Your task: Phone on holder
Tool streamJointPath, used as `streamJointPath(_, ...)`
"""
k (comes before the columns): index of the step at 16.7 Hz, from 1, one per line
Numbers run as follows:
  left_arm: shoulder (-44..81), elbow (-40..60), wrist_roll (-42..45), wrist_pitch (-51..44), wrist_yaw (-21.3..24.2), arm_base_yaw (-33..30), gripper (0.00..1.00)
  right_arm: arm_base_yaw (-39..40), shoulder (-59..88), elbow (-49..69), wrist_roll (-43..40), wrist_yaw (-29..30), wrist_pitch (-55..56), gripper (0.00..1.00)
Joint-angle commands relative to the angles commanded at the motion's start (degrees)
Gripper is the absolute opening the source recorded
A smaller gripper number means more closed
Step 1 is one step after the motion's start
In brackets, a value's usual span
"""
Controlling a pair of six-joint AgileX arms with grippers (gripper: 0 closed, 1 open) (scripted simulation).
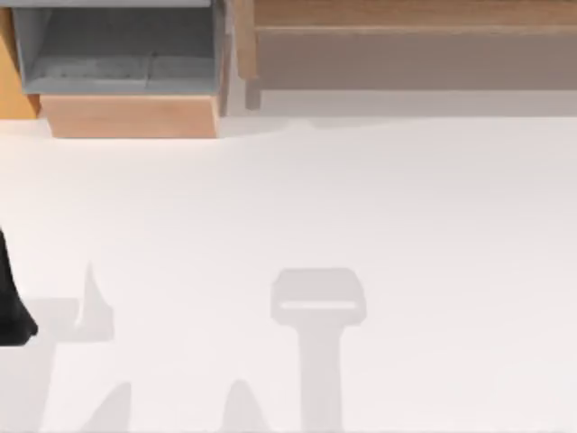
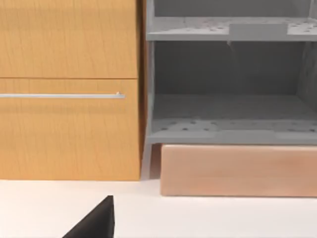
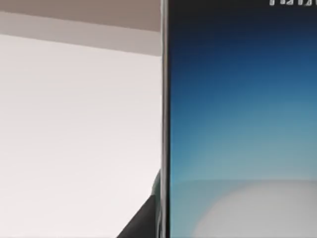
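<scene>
Phone (image 3: 242, 124) close up, white table (image 1: 361, 198), grey shelf (image 1: 117, 50)

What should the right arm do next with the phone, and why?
Probably ease the right arm toward the table's middle, steering by the top view: the phone looms close to the right wrist camera, blocking much of that view. Left arm parked at left edge.
</scene>
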Motion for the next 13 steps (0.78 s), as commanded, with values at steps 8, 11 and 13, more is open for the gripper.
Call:
streamJointPath(8,0.0,0.0,0.0,0.0,0.0,0.0,1.0,0.0,0.0,0.0,0.1,0.0,0.1,0.3)
streamJointPath(11,0.0,0.0,0.0,0.0,0.0,0.0,1.0,0.0,0.0,0.0,0.1,0.0,0.1,0.53)
streamJointPath(13,0.0,0.0,0.0,0.0,0.0,0.0,1.0,0.0,0.0,0.0,0.1,0.0,0.1,0.68)
